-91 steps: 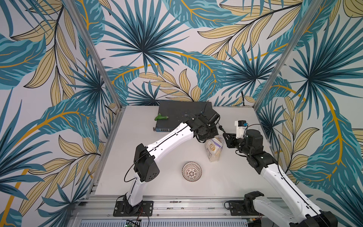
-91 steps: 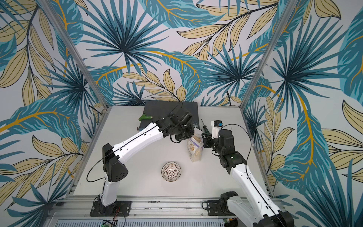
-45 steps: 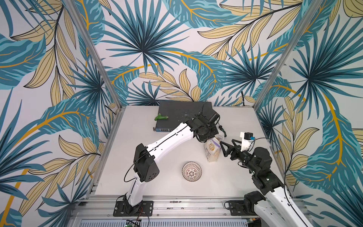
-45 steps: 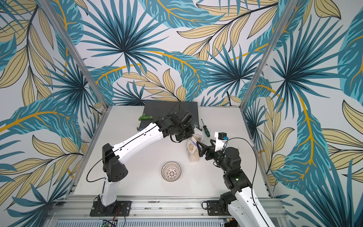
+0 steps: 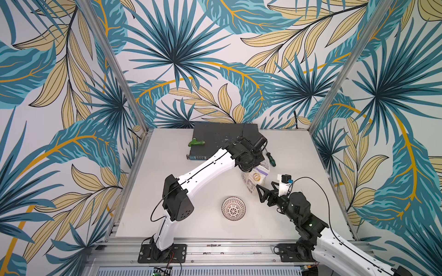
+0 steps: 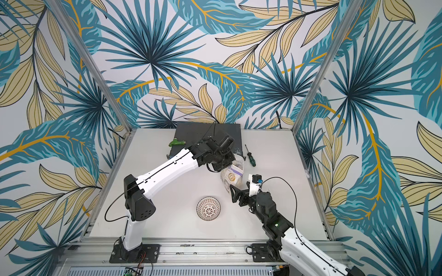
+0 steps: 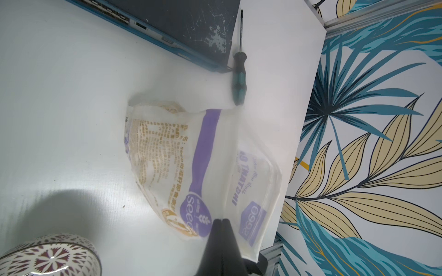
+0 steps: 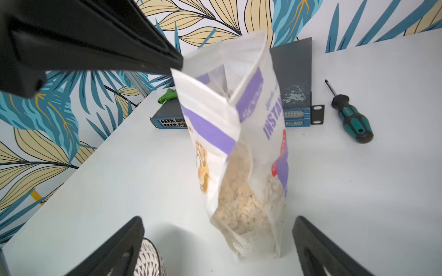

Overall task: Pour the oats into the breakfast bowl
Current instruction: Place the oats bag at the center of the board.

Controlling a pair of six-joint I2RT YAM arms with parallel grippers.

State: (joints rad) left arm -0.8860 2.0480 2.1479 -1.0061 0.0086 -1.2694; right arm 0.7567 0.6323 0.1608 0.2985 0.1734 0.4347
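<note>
The left gripper (image 7: 222, 221) is pressing its jaws together on the top edge of the oats (image 7: 191, 172) pouch, pinching the thin plastic and holding it upright. In both top views the pouch (image 5: 256, 177) is standing right of the middle of the tabletop (image 5: 205, 235), just below the left arm's black wrist. Its base appears to be resting on the surface, and the pale flakes are sitting in its lower half. The right gripper (image 8: 218, 222) is reaching in from the lower right of the frame with its jaws spread wide. One finger is sitting on each side of the pouch's lower part, and a gap is showing on both sides, so neither is touching it. The breakfast bowl (image 5: 233, 208) is sitting lower in the frame, to the lower left of the pouch and apart from it, close beside the right gripper. A dark network switch (image 5: 224, 138) is lying at the far edge of the tabletop with a green part (image 5: 196, 143) on top of it. A screwdriver (image 5: 271, 159) is lying just beside the switch's right end.
</note>
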